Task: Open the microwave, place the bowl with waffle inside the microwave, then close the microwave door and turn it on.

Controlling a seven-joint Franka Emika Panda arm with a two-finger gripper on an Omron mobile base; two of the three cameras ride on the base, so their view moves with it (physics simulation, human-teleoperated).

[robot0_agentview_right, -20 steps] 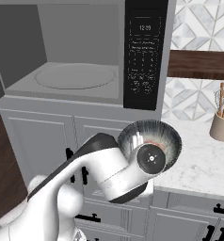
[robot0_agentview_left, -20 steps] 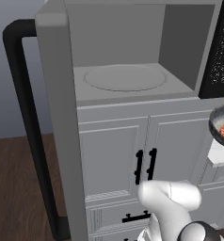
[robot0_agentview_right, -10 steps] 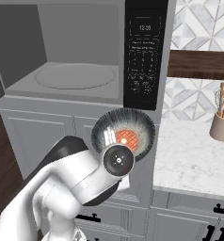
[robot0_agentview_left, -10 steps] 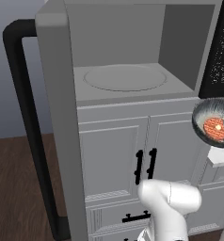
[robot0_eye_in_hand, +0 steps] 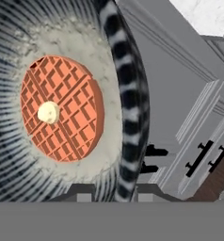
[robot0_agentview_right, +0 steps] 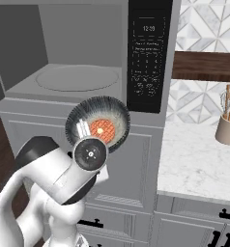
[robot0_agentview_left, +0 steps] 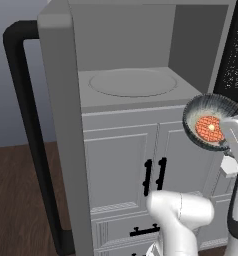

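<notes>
End effector (robot0_eye_in_hand: 115, 192) pinches the rim of the bowl (robot0_agentview_left: 212, 123), one fingertip on each side of the striped wall in the hand view, jaws nearly pressed together on it. Bowl is carried in the air, tipped noticeably toward the cameras, so its inside faces the base views rather than the ceiling.

Left to right in the left base view:
- microwave door (robot0_agentview_left: 63, 125) swung fully open, edge-on, long black bar handle (robot0_agentview_left: 28, 125) on its outer side.
- microwave (robot0_agentview_left: 136, 55) cavity open, round turntable plate (robot0_agentview_left: 132, 82) bare.
- grey cabinets (robot0_agentview_left: 141, 160) below, short black handles.
- bowl in front of the cabinet face, below the cavity floor and toward its right end, near the black button panel (robot0_agentview_right: 148, 58).
- in the right base view, marble surface (robot0_agentview_right: 199, 164) at far right with a utensil crock (robot0_agentview_right: 228, 130), well apart from the bowl.

Waffle (robot0_eye_in_hand: 62, 109) is round, orange, with a pale dab at its centre; lies on the bowl floor, looks seated despite the tilt.

Step in hand, by my reading: door is open, bowl is lifted, transfer into the cavity under way. Placing, closing and starting are not yet done.

Next move calls for raising the bowl above the cavity sill, levelling it, shifting it left and forward over the turntable, then lowering and releasing. Risks: waffle sliding out if tilt grows; rim clipping the sill.
</notes>
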